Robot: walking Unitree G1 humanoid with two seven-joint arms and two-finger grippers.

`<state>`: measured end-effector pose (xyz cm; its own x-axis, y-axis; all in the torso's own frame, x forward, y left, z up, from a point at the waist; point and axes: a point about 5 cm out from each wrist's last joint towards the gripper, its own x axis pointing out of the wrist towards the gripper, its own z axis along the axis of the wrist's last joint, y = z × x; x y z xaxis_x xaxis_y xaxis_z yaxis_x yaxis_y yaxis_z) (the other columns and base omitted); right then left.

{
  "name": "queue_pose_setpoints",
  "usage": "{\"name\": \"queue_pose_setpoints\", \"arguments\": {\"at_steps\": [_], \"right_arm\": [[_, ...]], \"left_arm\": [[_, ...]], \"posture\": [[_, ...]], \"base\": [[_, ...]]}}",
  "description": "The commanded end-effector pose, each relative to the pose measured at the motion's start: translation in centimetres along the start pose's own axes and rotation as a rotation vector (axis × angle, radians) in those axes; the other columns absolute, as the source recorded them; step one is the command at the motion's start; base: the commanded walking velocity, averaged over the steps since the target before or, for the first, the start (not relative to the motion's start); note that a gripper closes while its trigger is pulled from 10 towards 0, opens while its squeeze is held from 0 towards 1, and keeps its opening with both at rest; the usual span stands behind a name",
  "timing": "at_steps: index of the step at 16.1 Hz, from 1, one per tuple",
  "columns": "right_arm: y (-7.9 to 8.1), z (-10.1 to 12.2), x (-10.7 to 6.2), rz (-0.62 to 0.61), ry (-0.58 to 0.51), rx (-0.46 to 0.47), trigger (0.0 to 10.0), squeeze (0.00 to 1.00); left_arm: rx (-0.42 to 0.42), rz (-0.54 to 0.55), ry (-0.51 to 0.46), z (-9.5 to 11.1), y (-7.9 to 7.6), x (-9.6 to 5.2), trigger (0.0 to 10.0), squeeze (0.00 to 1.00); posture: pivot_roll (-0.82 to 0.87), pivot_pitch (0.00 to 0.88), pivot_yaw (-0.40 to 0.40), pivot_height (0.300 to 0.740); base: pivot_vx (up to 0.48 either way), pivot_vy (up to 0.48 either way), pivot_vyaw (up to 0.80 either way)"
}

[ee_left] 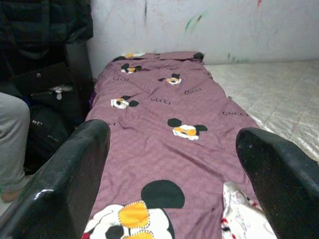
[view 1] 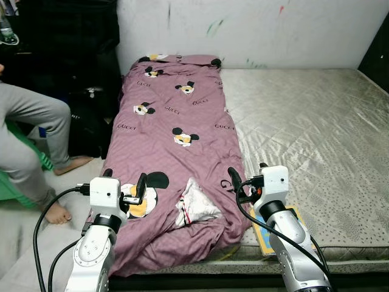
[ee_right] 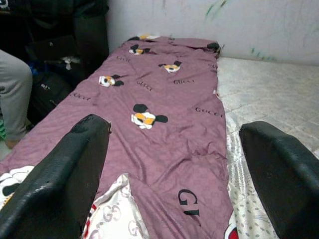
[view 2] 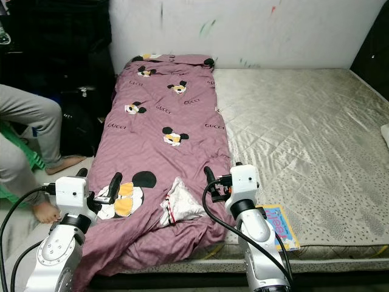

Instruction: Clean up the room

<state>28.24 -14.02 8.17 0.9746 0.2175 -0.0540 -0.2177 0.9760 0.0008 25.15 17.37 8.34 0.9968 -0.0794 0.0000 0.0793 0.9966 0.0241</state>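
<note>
1. while you face the foot of the bed, the purple duvet (view 1: 173, 140) lies in a long folded strip from lower left up to the wall, on the bare mattress (view 1: 304, 134).
2. your left gripper (view 1: 126, 190) and right gripper (view 1: 238, 182) both hover over its near end, fingers spread, holding nothing.
3. you seem to be at the approach step; next, lower onto the rumpled near edge and pinch cloth only.
4. mind the person's foot (view 1: 58, 213) at lower left.
</note>
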Motion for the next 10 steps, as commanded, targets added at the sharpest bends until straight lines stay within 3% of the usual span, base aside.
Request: {"name": "queue_pose_setpoints", "arguments": {"at_steps": [1,6,10], "right_arm": [[0.10,0.26,0.30,0.006,-0.010,-0.006,10.0,0.00],[0.15,0.24,0.45,0.002,-0.011,-0.001,10.0,0.00],[0.13,0.09,0.54,-0.002,-0.004,-0.002,10.0,0.00]], "left_arm": [[0.000,-0.004,-0.007,0.29,0.25,0.23,10.0,0.00],[-0.004,-0.021,-0.001,0.22,0.14,0.49,10.0,0.00],[-0.004,-0.009,0.022,-0.06,0.13,0.72,10.0,0.00]], "posture": [[0.00,0.000,-0.013,0.740],[0.00,0.000,-0.008,0.740],[0.00,0.000,-0.007,0.740]], "base": [[0.307,0.000,0.00],[0.281,0.000,0.00],[0.000,0.000,0.00]]}}
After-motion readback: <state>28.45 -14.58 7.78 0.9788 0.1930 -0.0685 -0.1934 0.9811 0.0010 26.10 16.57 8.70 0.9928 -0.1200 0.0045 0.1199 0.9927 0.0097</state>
